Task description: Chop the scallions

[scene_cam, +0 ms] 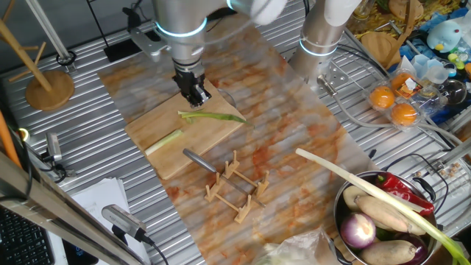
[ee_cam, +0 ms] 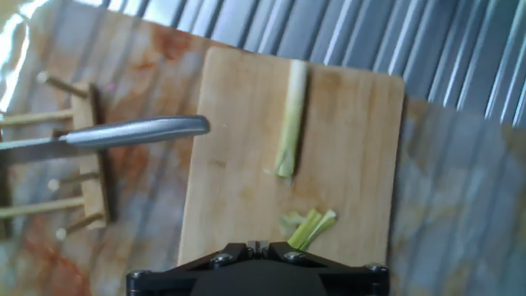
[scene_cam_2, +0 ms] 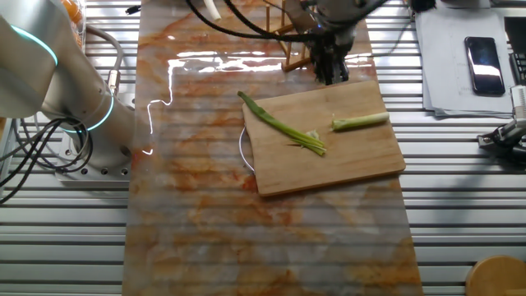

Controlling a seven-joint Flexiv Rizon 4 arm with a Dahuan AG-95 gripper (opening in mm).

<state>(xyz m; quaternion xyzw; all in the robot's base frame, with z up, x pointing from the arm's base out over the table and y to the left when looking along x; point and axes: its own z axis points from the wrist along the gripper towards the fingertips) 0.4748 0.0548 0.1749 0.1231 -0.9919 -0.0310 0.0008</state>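
Scallions cut in two on the cutting board.
Both pieces lie lengthwise ahead of the fingers, on the board; the fingers are closed.

The scallions lie in two separate pieces, both flat. In one fixed view the green leaf piece stretches just above the frame's centre, nearly level, its right tip dipping slightly. The pale whitish-green root piece lies lower left of it, slanted upward to the right, well apart. In the other fixed view the leaf piece runs diagonally from upper left to a frayed, split end near centre; the short root piece sits to its right, almost level.
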